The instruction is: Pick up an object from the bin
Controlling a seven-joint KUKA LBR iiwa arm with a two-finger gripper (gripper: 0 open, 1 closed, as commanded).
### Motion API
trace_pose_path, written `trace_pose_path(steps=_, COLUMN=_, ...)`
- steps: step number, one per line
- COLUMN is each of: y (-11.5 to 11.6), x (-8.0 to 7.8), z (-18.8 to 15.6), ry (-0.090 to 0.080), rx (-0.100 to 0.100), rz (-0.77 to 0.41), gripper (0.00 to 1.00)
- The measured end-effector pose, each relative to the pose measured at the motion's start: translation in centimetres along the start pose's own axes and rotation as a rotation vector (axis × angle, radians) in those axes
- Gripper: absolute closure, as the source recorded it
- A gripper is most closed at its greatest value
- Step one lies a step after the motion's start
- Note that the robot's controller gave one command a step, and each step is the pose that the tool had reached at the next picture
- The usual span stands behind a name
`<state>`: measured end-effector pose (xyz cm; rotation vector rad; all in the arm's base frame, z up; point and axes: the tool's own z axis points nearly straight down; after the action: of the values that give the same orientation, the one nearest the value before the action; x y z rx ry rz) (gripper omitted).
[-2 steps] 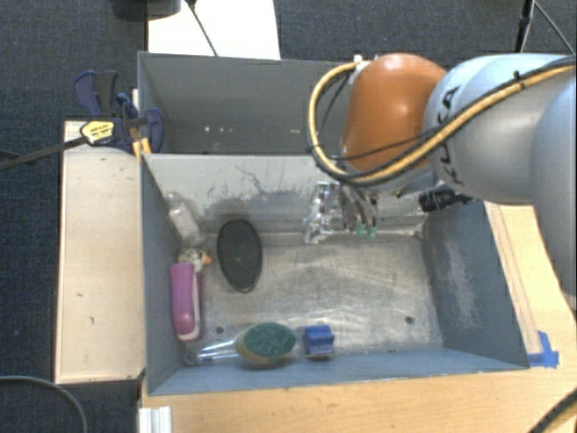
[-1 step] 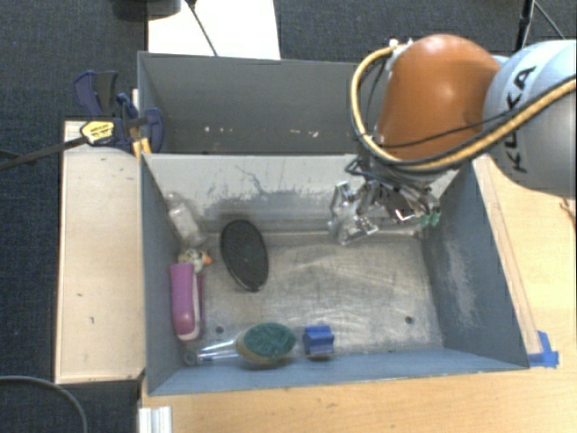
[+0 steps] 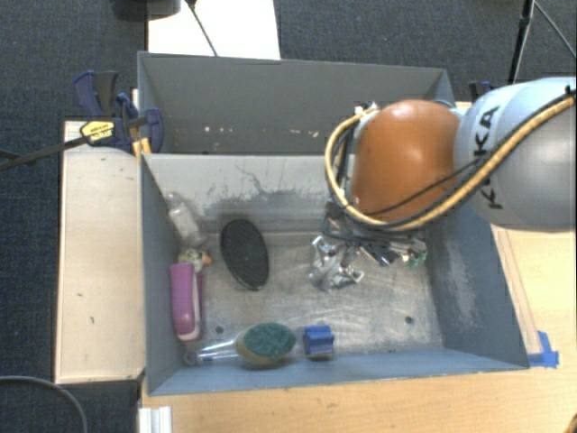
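My gripper (image 3: 335, 269) hangs low over the middle of the bin floor, its metal fingers showing under the orange dome. I see nothing between them. A black oval thing (image 3: 245, 253) lies on the floor to its left. A small blue block (image 3: 317, 341) sits by the front wall, below the gripper. Beside that block lies a round green-topped brush (image 3: 265, 343) with a clear handle.
Along the left wall lies a pink and purple bottle-like thing (image 3: 185, 300), with a clear plastic piece (image 3: 183, 219) in the back left corner. The arm and its orange dome cover the bin's right back part.
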<state>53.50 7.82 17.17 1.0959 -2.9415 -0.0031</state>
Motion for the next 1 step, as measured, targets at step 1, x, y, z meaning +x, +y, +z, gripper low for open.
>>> trace_pose_path(steps=1, y=-0.13, x=-0.07, z=-0.17, ry=-0.003, rx=0.002, rz=0.003, gripper=0.00)
